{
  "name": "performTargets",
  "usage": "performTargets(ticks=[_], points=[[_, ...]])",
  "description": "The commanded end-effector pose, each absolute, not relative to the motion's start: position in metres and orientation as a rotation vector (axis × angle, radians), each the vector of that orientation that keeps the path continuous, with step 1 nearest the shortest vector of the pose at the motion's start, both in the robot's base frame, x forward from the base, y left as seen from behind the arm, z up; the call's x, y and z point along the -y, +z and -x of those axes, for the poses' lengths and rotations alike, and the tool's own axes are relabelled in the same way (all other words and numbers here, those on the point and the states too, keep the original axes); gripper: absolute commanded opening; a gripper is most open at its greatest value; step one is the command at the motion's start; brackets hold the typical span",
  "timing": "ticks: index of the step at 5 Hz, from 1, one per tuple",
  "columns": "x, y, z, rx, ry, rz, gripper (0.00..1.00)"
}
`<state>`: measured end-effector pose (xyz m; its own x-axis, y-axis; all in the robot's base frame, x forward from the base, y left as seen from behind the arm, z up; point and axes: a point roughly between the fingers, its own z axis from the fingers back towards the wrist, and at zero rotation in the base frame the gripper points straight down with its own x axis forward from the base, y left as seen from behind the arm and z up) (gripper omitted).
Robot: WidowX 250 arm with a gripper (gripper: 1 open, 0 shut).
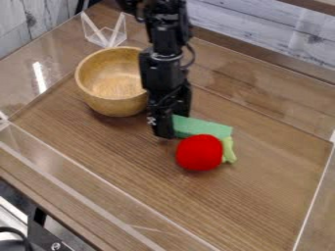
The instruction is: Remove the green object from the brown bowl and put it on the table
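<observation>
The green object (205, 128), a flat light-green block, lies on the table (105, 176) to the right of the brown bowl (114, 80). The bowl's inside looks empty. My gripper (163, 125) points down between the bowl and the block, at the block's left end. Its fingers stand apart with the block's left end between them, so it is open.
A red round toy fruit (199, 153) with a pale green leaf (230, 149) sits right in front of the block, touching it. Low clear acrylic walls (26, 137) border the tabletop. A clear folded piece (102, 31) stands behind the bowl.
</observation>
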<state>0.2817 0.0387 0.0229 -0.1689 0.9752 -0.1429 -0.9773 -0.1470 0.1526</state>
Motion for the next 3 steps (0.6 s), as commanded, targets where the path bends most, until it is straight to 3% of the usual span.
performTargets(ticks=[1,3], points=[[-0.04,0.046,-0.286,-0.205,1.721,0.05,1.0],[-0.041,0.061,-0.294,-0.215,1.771,0.067,1.0]])
